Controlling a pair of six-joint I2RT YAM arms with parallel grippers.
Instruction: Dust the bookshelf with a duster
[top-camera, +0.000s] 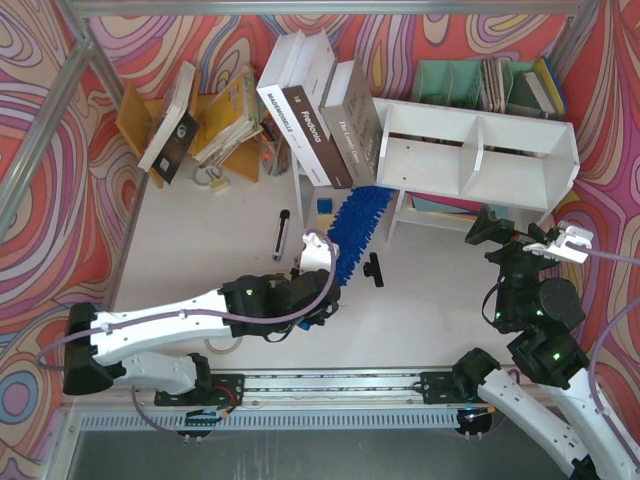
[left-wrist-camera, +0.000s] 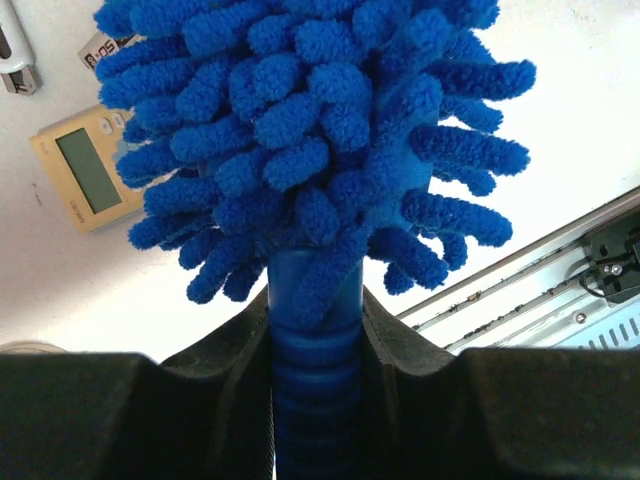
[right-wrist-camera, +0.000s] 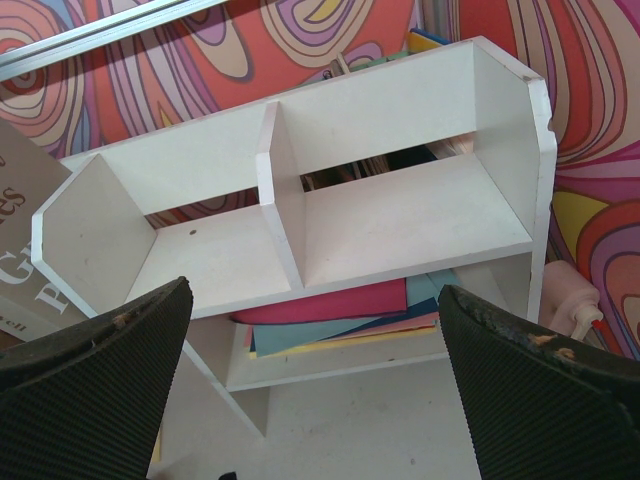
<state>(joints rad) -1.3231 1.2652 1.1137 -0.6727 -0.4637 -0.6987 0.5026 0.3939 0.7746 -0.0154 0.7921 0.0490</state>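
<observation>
**Top external view.** My left pincer (top-camera: 325, 285) is at the near end of the duster (top-camera: 356, 222). The duster's fluffy head points away from me towards the left foot of the bookshelf (top-camera: 480, 150) and sits between that foot and a leaning stack of books (top-camera: 320, 110). The head is near the shelf, but I see no contact with any board. My right pincer (top-camera: 505, 235) hangs in front of the shelf's right half, apart from it.

**Left wrist view.** My left pincer (left-wrist-camera: 315, 335) is clamped on the duster's (left-wrist-camera: 310, 150) ribbed handle, with one finger pressed to each side just below the head. A yellow timer (left-wrist-camera: 85, 170) lies on the surface (left-wrist-camera: 560, 120) beyond. I cannot tell whether the head rests on the surface or is clear of it.

**Right wrist view.** My right pincer (right-wrist-camera: 310, 300) is spread wide and holds nothing. It faces the bookshelf (right-wrist-camera: 400, 230), and both compartments either side of the divider (right-wrist-camera: 280, 200) are bare. Coloured folders (right-wrist-camera: 340, 315) lie underneath.

**Assessment.** The grasp step appears complete and dusting is not yet begun. The next move calls for raising the head and swinging it right onto the shelf boards, while keeping clear of the leaning books.
</observation>
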